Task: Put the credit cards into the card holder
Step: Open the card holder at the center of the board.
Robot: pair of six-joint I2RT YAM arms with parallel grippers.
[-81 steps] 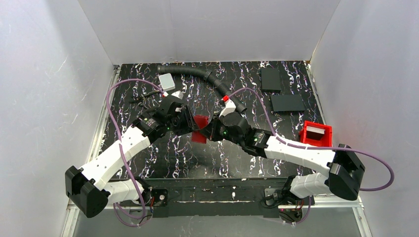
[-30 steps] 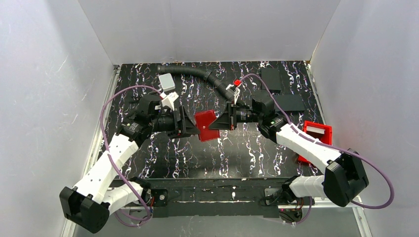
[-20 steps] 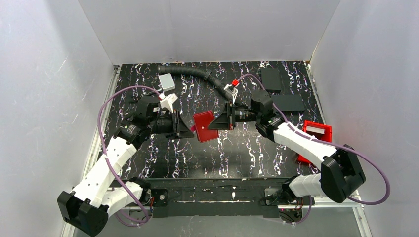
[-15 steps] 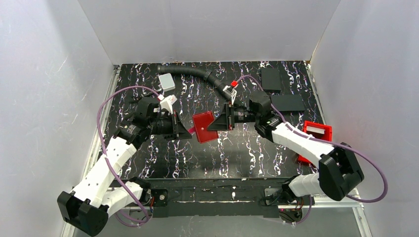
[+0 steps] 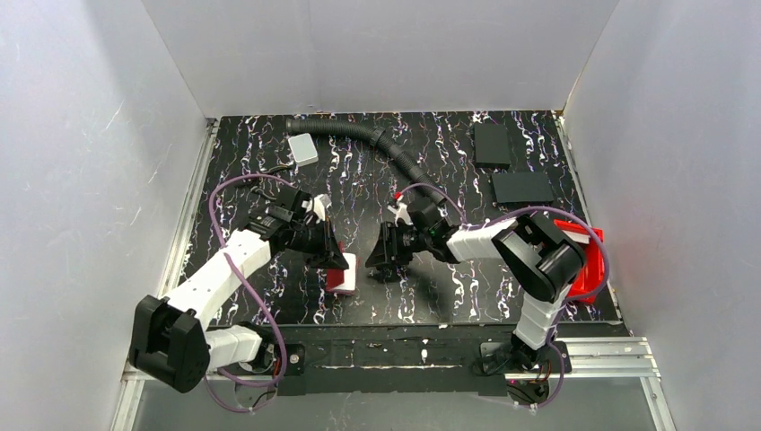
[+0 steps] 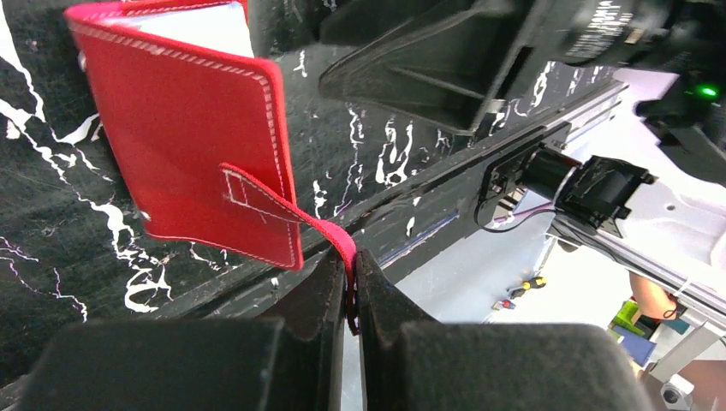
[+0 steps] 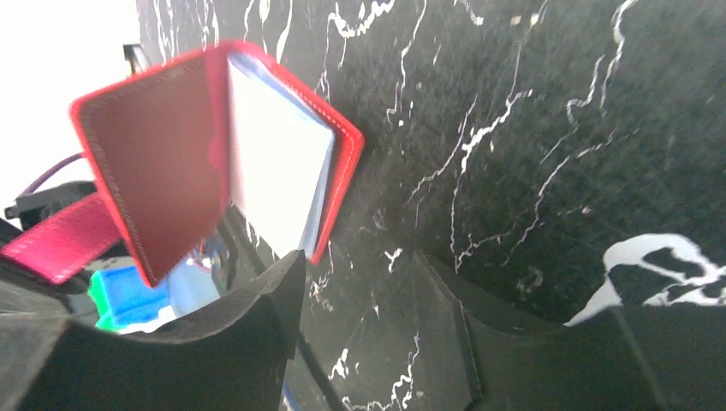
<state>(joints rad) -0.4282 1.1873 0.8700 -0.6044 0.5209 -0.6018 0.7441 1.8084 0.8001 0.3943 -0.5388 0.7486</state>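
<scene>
Left hand [image 6: 347, 267] is clamped shut on the pink-red clasp tab [image 6: 282, 210] of the card holder [image 6: 193, 145]; the tab is pinched flat between the two fingers, nothing else in the grip.

On the overhead, the card holder [image 5: 341, 275] sits toward 7 o'clock from bench centre, near the front edge, just off the left hand's tip. I cannot tell whether its lower edge touches the bench [image 5: 449, 296] or hangs free.

The holder is part open like a book. A pale inner sleeve [image 7: 276, 171] shows between the two red covers; its top edge also shows white on the left wrist view.

Right hand [image 7: 358, 261] stands with its jaws apart and nothing between them. It is at 3 o'clock of the holder, near but not touching.

Other items:
- red bin [image 5: 588, 260] at the 3 o'clock edge, partly behind the right arm
- two black slabs [image 5: 523, 187] at 1 o'clock
- grey box [image 5: 303, 149] at 11 o'clock
- black ribbed hose [image 5: 359, 133] along 12 o'clock
</scene>
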